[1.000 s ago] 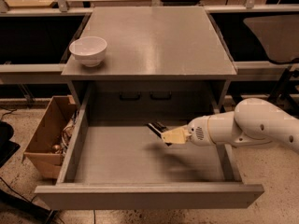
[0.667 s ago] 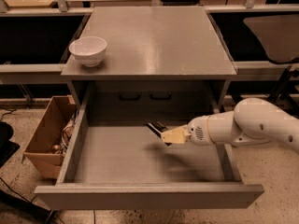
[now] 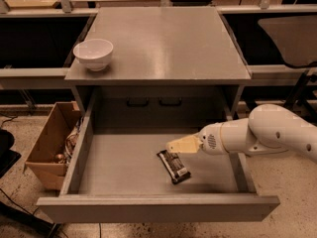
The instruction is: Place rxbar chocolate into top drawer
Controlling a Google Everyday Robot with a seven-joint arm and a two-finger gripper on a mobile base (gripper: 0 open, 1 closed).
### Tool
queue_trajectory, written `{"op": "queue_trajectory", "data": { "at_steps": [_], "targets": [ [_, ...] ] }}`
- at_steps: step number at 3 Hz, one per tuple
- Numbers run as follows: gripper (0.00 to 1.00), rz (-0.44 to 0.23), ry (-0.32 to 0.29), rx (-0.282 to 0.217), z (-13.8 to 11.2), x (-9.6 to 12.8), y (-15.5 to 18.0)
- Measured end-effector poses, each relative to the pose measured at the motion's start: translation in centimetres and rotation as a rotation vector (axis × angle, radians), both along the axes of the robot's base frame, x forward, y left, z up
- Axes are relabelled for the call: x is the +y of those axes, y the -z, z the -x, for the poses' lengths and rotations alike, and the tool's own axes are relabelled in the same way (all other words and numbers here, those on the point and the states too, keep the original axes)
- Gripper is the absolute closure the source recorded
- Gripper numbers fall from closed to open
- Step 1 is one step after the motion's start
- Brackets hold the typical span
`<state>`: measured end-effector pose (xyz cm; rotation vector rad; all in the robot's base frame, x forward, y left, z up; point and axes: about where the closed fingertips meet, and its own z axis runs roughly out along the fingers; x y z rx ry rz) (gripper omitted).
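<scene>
The rxbar chocolate [image 3: 174,166], a small dark bar with pale markings, lies flat on the floor of the pulled-out grey top drawer [image 3: 158,207], right of its middle. My gripper [image 3: 172,146] reaches in from the right on the white arm. It hangs just above the bar's far end. It is open and holds nothing.
A white bowl [image 3: 93,53] stands on the cabinet top at the left. A grey panel with two dark handles [image 3: 153,102] is at the back above the drawer. A cardboard box [image 3: 49,150] with clutter sits on the floor to the left.
The bar was in my gripper above the drawer floor; now it lies on the floor of the drawer, out of my gripper.
</scene>
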<state>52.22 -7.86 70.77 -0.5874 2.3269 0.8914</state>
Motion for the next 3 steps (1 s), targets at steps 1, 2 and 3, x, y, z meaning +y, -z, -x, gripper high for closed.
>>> {"op": "queue_trajectory", "data": {
  "at_steps": [1, 2, 3],
  "targets": [
    [0.00, 0.000, 0.000, 0.000, 0.0, 0.0, 0.0],
    [0.00, 0.001, -0.038, -0.019, -0.1, 0.6, -1.8],
    [0.00, 0.064, -0.114, -0.070, -1.5, 1.1, -6.8]
  ]
}}
